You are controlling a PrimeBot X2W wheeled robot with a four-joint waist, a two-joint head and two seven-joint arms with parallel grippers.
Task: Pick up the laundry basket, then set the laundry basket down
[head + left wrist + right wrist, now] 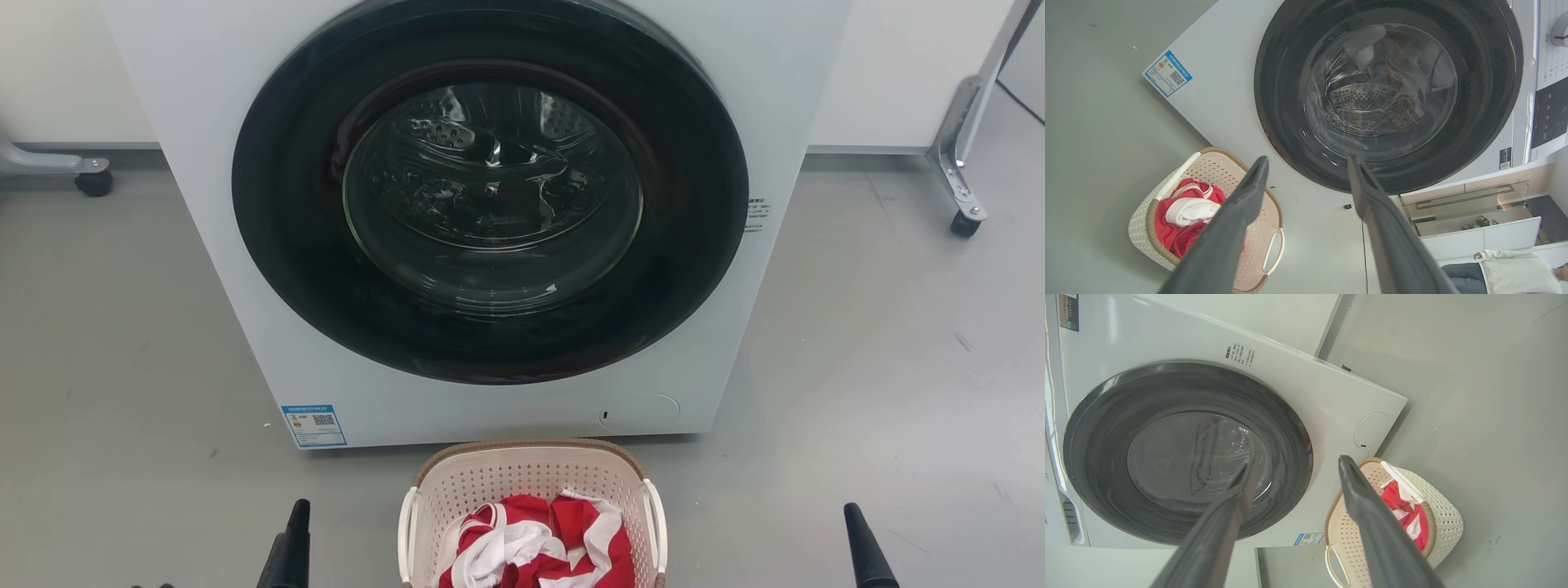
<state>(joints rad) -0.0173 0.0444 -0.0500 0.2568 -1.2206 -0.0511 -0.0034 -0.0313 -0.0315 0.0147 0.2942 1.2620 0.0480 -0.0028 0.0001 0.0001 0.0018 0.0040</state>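
From the head we see the laundry basket (pixel 531 449) on the floor (pixel 122 367) just before the washing machine (pixel 490 408), red and white clothes (pixel 539 539) inside. The left wrist view shows our left end effector (pixel 1308 159) spread wide, holding nothing. The right wrist view shows our right end effector (pixel 1295 458) equally wide and empty, clear of the basket.

laundry basket (pixel 522 482) — matt perforated plastic, woven-look rim | clothes (pixel 531 543): soft cloth | washing machine (pixel 784 122) — smooth casing, glossy glass door (pixel 490 196) | floor (pixel 882 367): smooth, matt
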